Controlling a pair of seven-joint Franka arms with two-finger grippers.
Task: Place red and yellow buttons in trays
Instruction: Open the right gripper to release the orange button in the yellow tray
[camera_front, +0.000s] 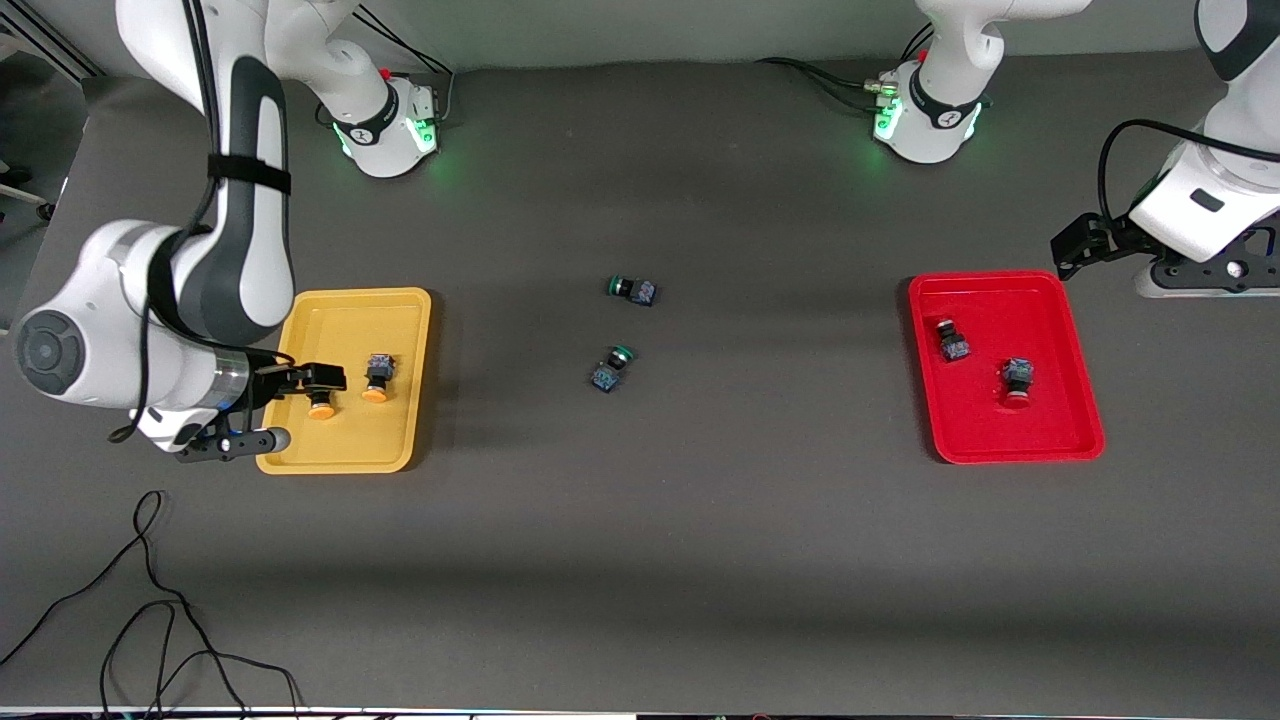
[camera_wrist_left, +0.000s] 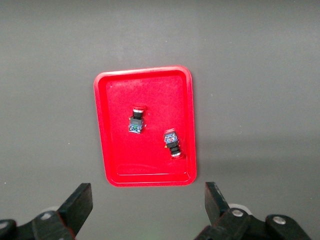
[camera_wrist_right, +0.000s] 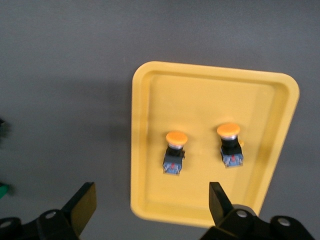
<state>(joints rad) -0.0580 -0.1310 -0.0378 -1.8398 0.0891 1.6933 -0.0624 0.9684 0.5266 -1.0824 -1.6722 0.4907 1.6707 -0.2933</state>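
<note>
Yellow tray: shallow, rounded corners, raised rim; sits toward the right arm's end of the counter. Holds two yellow-capped buttons side by side, apart, on their sides, dark blocky bodies; bare floor all round them inside the rim

Red tray: same form, toward the left arm's end. Holds two red-capped buttons, apart, lying at differing angles, clear of the rim

Green-capped buttons: two, on open counter midway between the trays, well apart from both; wide bare surface around them and nearer the front camera

Right hand: over the yellow tray, fingers spread, holding nothing

Left hand: up over the counter off the red tray's edge, fingers spread, holding nothing

Black cable: loose on the counter, nearer the front camera than the yellow tray

No legible writing
</note>
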